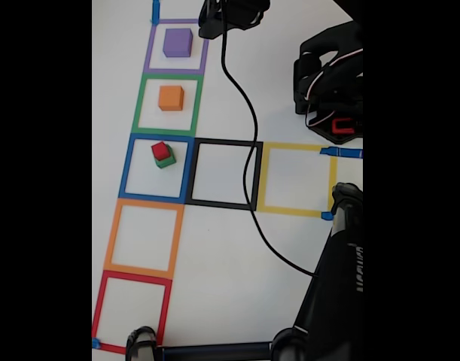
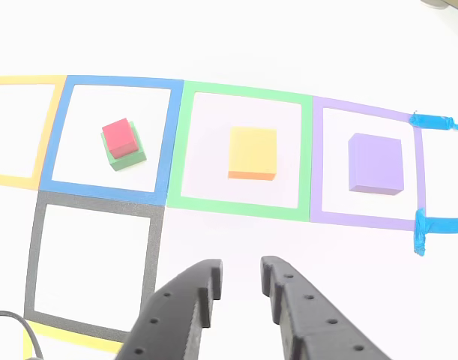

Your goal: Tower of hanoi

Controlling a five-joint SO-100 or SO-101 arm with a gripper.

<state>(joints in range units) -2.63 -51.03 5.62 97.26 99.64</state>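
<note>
My tool (image 2: 240,281) hangs released, empty; the red cube (image 2: 118,137) sits upright on the green cube (image 2: 131,156), ahead-left of it

So we've got a plain white surface (image 1: 230,256), brightly and evenly lit, hardly any shadows on it. In the fixed view we see black bars down both sides of the picture. The other view looks washed out, almost glowing white toward the top.

four cubes – one red (image 2: 118,136), one green (image 2: 130,155), one orange (image 2: 252,152), one purple (image 2: 375,163), seven taped squares – purple, green, blue, black, yellow, orange, red
</note>
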